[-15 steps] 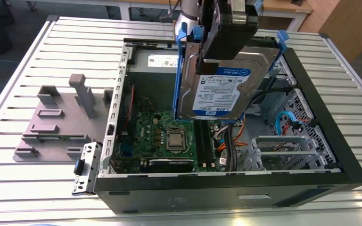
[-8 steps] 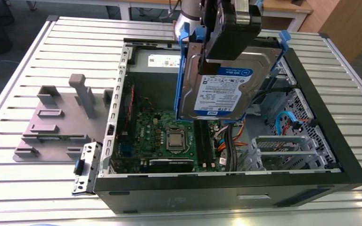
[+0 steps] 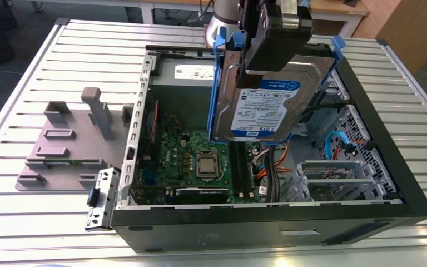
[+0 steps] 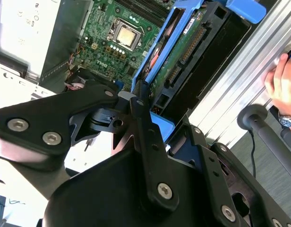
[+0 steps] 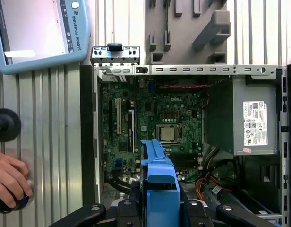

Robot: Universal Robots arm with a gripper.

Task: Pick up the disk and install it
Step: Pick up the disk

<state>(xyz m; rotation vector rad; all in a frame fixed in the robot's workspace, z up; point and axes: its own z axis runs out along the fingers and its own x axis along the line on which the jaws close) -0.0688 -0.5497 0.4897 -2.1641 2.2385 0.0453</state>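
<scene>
**Exterior view.** Tool (image 3: 267, 58): clamped on the upper end of the disk (image 3: 262, 108). The disk hung upright with its label facing the camera, over the inside of the open computer case (image 3: 273, 219). The case lay on a ribbed metal surface (image 3: 50, 222). A grey fixture (image 3: 73, 139) stood on the surface, to the exterior view's left of the case.

**Second wrist view.** The tool's black fingers (image 4: 143, 118) were pressed against the disk's flat faces. The disk's green circuit side was showing. Beyond it were the motherboard (image 4: 112, 47) and, off the case, a person's hand (image 4: 282, 78).

**First wrist view.** The disk's blue rail was seen edge-on above the motherboard. A grey power supply (image 5: 252, 118) sat inside the case, and a tablet (image 5: 37, 33) lay on the surface.
</scene>
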